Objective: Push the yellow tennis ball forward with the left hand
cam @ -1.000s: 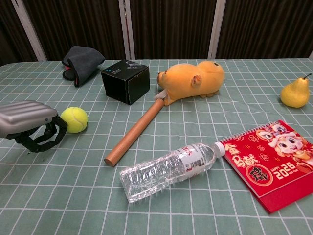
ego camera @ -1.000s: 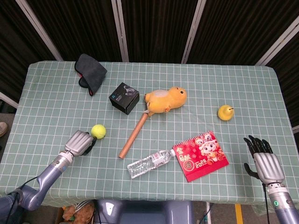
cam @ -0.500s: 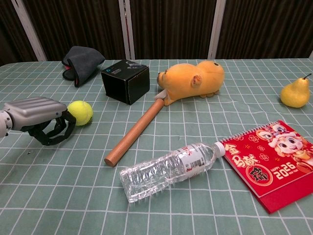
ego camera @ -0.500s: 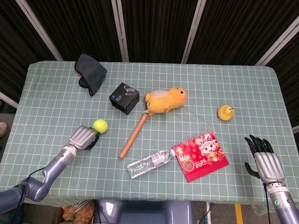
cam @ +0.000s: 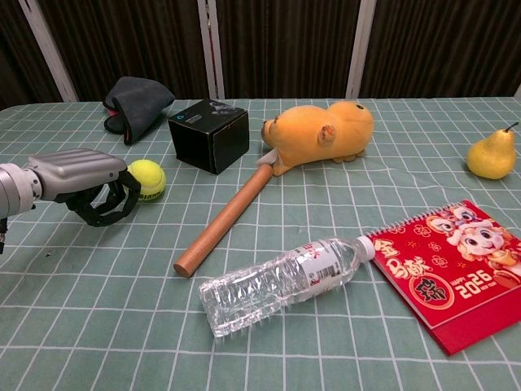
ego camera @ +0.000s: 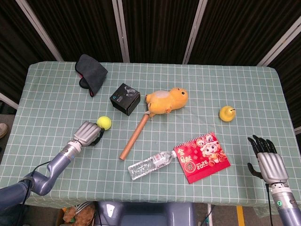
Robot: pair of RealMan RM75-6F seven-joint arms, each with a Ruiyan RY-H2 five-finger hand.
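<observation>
on green checked tablecloth, left hand curled shut, holding nothing, touching yellow tennis ball at its 1 o'clock; risk: off-centre push rolling ball into black box at 1 o'clock; right hand open.

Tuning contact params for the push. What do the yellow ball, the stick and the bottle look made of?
Tennis ball: yellow felt, matte and fuzzy, with a curved seam line.
Stick: looks like wood, smooth brown, round with a flat cut end.
Bottle: clear thin plastic, ribbed and glossy, white label and cap.
</observation>
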